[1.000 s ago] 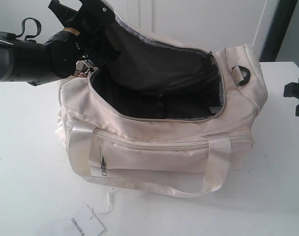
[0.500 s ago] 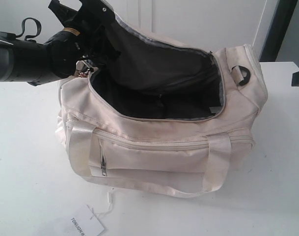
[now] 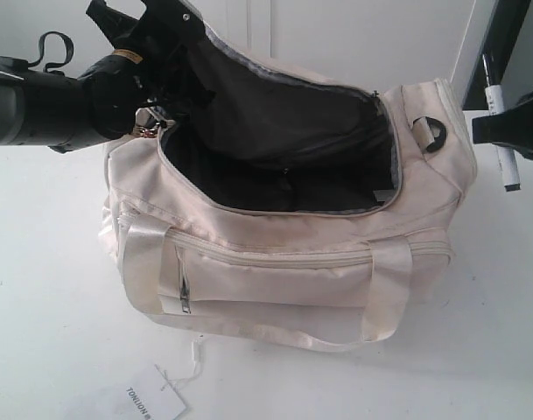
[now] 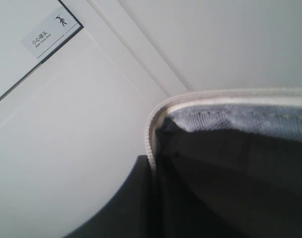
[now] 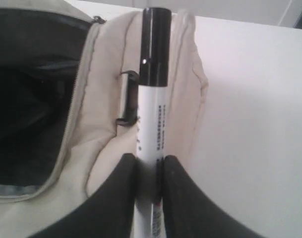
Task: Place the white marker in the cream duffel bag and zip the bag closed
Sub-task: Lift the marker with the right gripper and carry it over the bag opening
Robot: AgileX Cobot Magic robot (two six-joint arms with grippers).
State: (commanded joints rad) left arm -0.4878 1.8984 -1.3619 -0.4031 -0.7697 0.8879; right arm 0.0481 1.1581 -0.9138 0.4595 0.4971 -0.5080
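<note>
The cream duffel bag (image 3: 284,262) lies on the white table with its curved top zipper open and its black lining showing. My left gripper (image 3: 157,39) is shut on the raised flap's zipper edge (image 4: 151,144) and holds it up at the bag's back left. At the bag's right end my right gripper (image 3: 511,131) is shut on the white marker (image 3: 502,131), which hangs upright above the table. The right wrist view shows the marker (image 5: 151,114) pinched in the right gripper (image 5: 150,166), black cap outward, above the bag's end panel (image 5: 101,124), beside the opening.
A black ring buckle (image 3: 432,133) sits on the bag's right end. A gold chain pull (image 3: 146,129) hangs near the left arm. A paper tag (image 3: 152,404) on a string lies on the table (image 3: 47,289) in front. A dark post (image 3: 502,35) stands back right.
My right gripper has risen and come in from the right edge toward the bag's right end, with the marker in it. The left arm and the flap have not moved.
</note>
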